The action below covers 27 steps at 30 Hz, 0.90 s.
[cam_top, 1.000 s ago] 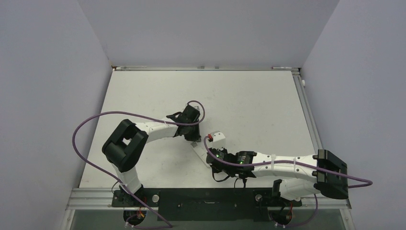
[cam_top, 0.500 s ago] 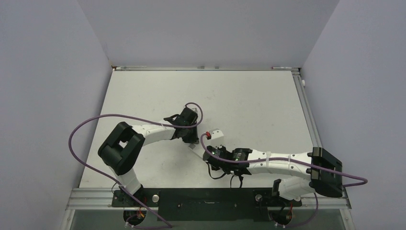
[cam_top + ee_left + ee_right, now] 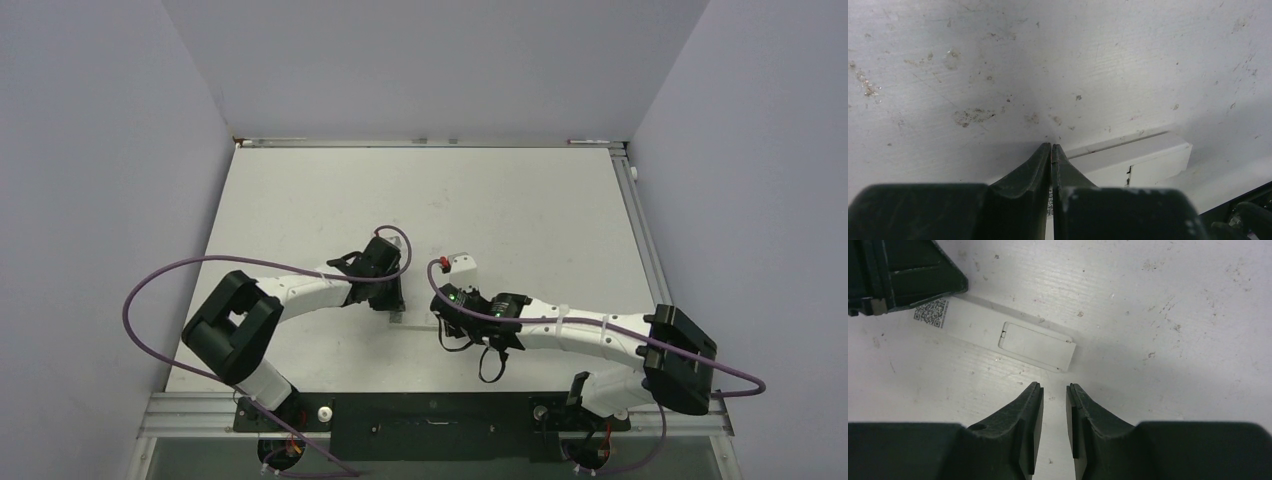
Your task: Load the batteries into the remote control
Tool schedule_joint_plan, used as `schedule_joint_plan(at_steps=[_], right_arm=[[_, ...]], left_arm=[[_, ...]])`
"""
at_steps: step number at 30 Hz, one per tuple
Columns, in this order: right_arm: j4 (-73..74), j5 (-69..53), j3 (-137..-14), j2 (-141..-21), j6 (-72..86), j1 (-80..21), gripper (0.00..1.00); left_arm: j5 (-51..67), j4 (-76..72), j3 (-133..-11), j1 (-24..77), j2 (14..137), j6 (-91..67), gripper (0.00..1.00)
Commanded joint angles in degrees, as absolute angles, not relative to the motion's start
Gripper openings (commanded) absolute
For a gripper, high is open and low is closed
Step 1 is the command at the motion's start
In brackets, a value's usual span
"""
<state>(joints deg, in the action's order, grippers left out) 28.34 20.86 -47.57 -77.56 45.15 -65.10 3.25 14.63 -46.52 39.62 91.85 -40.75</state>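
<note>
White remote control (image 3: 1013, 344) is seen just ahead of the slightly parted, empty right gripper (image 3: 1054, 386), beside the pressed-together left gripper (image 3: 1051, 146).

The slim white rectangular plastic remote control (image 3: 1008, 342) lies flat on the white counter (image 3: 520, 220), between the two grippers. The left gripper (image 3: 1051, 147) stands over one end of it. The right gripper (image 3: 1053, 387) sits just beside the other end, not touching.

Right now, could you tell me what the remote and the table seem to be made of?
The remote looks like smooth matte white plastic: moulded cover seam, printed code. The table may be painted or laminated board: faint grain lines, scuffs, specks.
</note>
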Motion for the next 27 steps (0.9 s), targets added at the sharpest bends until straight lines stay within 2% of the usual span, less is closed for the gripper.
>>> schedule_joint_plan(at_steps=[1,10,16,18,21,27], right_arm=[[26.28,20.28,-49.90,-78.26,43.32,-63.46,0.26],[23.63,17.75,-50.25,-80.23,41.95,-61.32,0.40],[22.19,16.86,-51.31,-82.36,40.77,-60.20,0.42],[21.76,16.41,-51.49,-83.17,40.40,-59.52,0.42],[21.39,15.75,-51.83,-84.67,39.78,-58.86,0.42],[21.04,15.29,-52.20,-86.45,39.04,-58.32,0.42]], left_arm=[[1.91,16.81,-43.12,39.36,90.36,-40.65,0.03],[1.78,17.31,-40.87,39.35,87.92,-40.91,0.05],[0.49,18.08,-40.01,38.88,84.39,-41.90,0.31],[0.50,18.42,-39.78,38.64,83.35,-41.97,0.36],[-1.20,18.70,-39.16,38.35,81.90,-42.41,0.40],[-0.12,17.99,-37.20,37.59,78.88,-43.30,0.42]])
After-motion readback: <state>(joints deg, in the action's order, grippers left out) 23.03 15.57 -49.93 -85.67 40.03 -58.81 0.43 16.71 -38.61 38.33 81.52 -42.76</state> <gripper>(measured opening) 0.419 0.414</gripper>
